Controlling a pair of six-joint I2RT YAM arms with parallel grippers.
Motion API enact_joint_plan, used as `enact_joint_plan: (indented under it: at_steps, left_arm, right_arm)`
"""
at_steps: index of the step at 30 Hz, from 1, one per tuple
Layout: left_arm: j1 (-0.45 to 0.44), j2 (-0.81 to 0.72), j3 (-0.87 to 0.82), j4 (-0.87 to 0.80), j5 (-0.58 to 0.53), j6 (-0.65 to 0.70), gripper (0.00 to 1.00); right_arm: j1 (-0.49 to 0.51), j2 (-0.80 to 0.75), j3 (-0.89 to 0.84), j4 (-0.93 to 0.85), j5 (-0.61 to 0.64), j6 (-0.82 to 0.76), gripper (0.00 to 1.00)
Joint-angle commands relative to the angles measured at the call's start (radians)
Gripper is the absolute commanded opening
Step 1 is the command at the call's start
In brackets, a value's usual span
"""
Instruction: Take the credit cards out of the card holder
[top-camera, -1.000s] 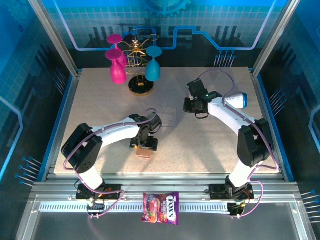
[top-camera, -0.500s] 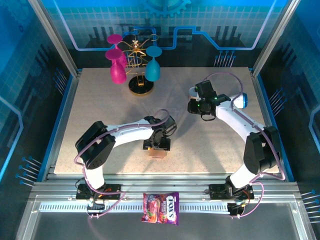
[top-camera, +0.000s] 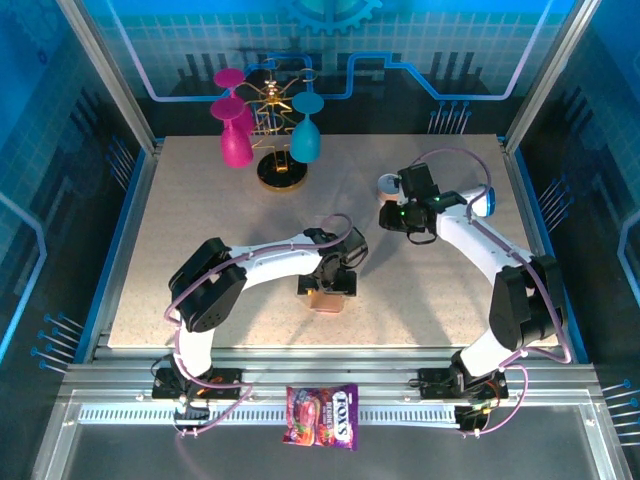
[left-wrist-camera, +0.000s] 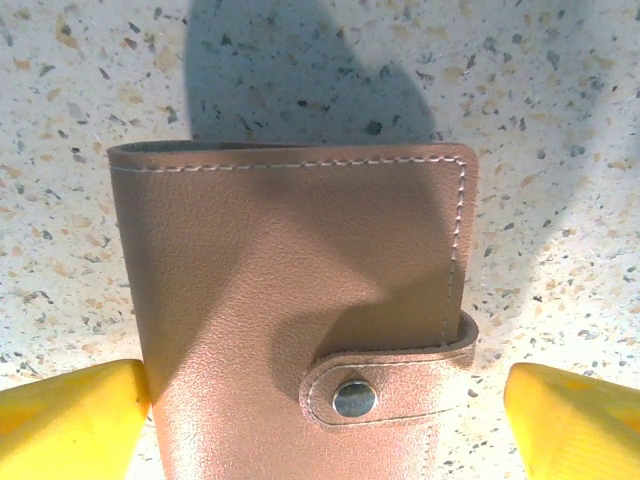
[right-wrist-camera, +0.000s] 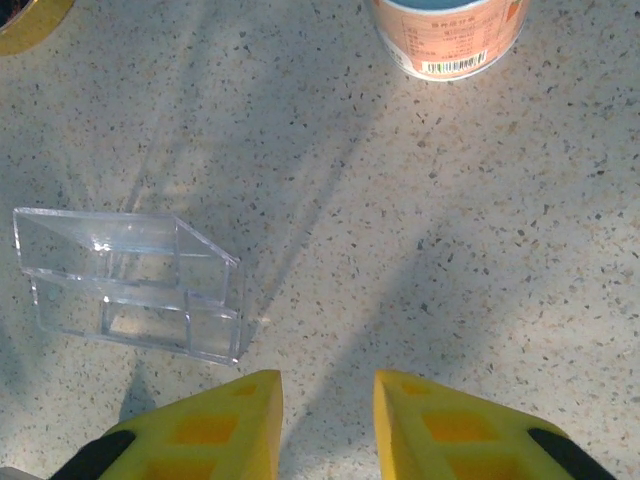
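The card holder (left-wrist-camera: 300, 300) is a tan-brown wallet lying flat on the speckled table, folded shut with its strap snapped down on a metal stud (left-wrist-camera: 354, 398). The credit cards are hidden. My left gripper (left-wrist-camera: 325, 420) is open and straddles the holder. Its left fingertip (left-wrist-camera: 75, 415) is right against the holder's left edge, and its right fingertip (left-wrist-camera: 575, 420) stands a little off the other edge. From above, the holder (top-camera: 325, 300) pokes out below the left gripper (top-camera: 335, 283). My right gripper (right-wrist-camera: 328, 395) hovers open over bare table, nothing between its fingers.
A clear plastic box (right-wrist-camera: 130, 285) lies left of the right gripper. A round tub with a barcode (right-wrist-camera: 450, 35) stands beyond it. A gold rack with pink and teal glasses (top-camera: 265, 130) stands at the back. A candy bag (top-camera: 322, 415) lies off the table's near edge.
The left gripper has slid to the right along the table with the card holder under it, and its jaws have spread wider. The right gripper has shifted slightly right.
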Motion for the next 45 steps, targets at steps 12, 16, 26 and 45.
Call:
enact_joint_plan:
  at_steps: [12, 16, 26, 45]
  left_arm:
    - [0.087, -0.25, -0.164, 0.162, 0.116, -0.035, 0.93]
    - [0.147, -0.313, -0.26, 0.291, 0.194, -0.047, 0.91]
    - [0.288, -0.384, -0.475, 0.619, 0.423, -0.055, 0.73]
    - [0.387, -0.494, -0.777, 0.974, 0.498, -0.242, 0.39]
  right_arm:
    - [0.033, -0.054, -0.021, -0.06, -0.149, -0.013, 0.35]
    - [0.088, -0.05, -0.021, -0.078, -0.143, 0.011, 0.35]
    - [0.258, 0.013, -0.006, -0.131, -0.08, 0.074, 0.34]
    - [0.482, 0.15, 0.008, -0.192, 0.0, 0.281, 0.31]
